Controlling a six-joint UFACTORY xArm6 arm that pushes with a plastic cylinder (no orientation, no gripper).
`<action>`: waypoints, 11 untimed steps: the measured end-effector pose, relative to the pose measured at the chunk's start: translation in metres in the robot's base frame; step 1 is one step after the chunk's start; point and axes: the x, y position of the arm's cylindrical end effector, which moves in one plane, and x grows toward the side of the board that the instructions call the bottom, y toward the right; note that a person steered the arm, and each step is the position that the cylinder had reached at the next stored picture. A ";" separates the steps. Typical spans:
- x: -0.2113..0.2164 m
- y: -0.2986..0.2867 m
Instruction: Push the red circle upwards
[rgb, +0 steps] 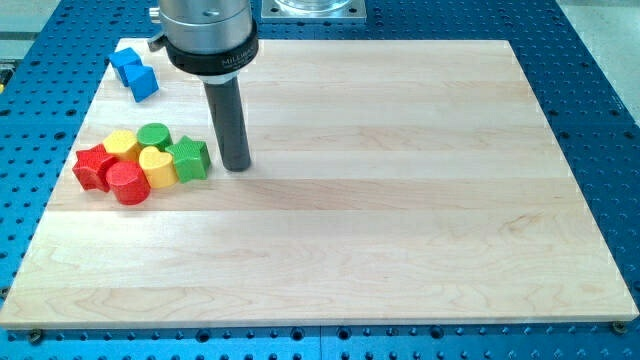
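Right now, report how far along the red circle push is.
Nothing looks done: the red circle sits at the bottom of the cluster, touching the yellow heart and the red star. In hand: my tip rests just right of the green star, not below the circle. Left: get beneath the circle, then push it toward the view's top.

My tip (237, 166) rests on the board, rod standing upright.

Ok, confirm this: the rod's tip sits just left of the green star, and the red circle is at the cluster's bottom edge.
Not quite. In the camera view my tip sits just right of the green star, not left. The red circle is indeed at the cluster's bottom edge.
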 end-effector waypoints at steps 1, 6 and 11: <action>0.000 -0.005; -0.010 0.024; 0.098 -0.112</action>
